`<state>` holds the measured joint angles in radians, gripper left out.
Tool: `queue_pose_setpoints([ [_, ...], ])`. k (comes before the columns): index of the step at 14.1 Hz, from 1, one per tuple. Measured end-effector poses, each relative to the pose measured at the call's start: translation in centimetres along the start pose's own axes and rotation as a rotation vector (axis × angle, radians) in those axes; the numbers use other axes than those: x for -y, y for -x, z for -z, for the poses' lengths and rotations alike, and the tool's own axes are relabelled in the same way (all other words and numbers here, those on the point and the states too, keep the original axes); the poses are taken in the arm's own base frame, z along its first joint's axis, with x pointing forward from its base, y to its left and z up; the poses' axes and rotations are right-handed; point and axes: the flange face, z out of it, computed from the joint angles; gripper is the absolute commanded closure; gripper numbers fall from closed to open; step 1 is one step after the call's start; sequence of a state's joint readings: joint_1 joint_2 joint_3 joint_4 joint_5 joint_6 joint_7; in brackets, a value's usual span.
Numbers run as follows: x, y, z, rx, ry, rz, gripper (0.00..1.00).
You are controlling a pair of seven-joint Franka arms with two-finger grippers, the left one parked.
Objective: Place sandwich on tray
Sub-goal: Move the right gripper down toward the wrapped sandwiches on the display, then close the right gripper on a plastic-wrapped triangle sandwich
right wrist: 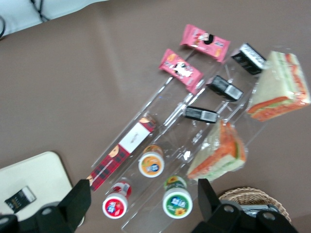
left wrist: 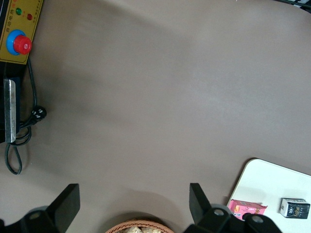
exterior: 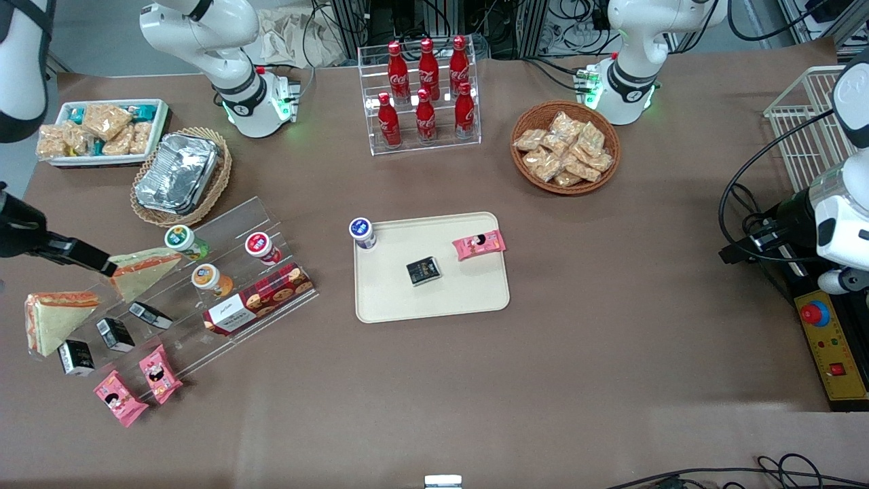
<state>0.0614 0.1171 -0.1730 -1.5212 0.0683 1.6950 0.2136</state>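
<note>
1. The sandwich (exterior: 58,322), a wrapped wedge of pale bread with red-orange filling along its cut edge, sits on the top tier of the clear stepped rack (exterior: 224,285) at the working arm's end of the bench (exterior: 611,353).
2. The filled edge faces away from the front camera. The wedge narrows toward that camera.
3. The gripper (right wrist: 143,187) hangs above the rack, fingers (right wrist: 80,201) spread wide and holding nothing.
4. The sandwich lies outside the span of the fingers, nearer the front camera than the gripper. The second wedge (exterior: 146,268), with a greenish face and an orange stripe, lies just beside the gripper and is the likelier mistaken pick.
5. Judged next move: shift toward the front camera, then descend across the wedge's short width.
6. The tray (exterior: 475,299) lies mid-bench, well apart, and already carries a small cup (exterior: 362,232), a dark packet (exterior: 423,270) and a pink packet (exterior: 479,244).
</note>
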Motion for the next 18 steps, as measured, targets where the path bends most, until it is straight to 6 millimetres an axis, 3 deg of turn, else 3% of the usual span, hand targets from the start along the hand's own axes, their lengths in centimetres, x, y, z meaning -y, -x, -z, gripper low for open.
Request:
queue_pose_setpoints([
  [4,-4.3,-1.1,-0.3,0.001,0.016,-0.165,0.02],
  [8,-7.7,-2.4,-2.6,0.019,0.073,-0.355,0.02],
  [14,-15.8,-5.2,-5.1,-0.049,0.162,-0.37,0.02],
  [18,-18.1,-6.8,-7.6,-0.081,0.185,-0.37,0.02],
])
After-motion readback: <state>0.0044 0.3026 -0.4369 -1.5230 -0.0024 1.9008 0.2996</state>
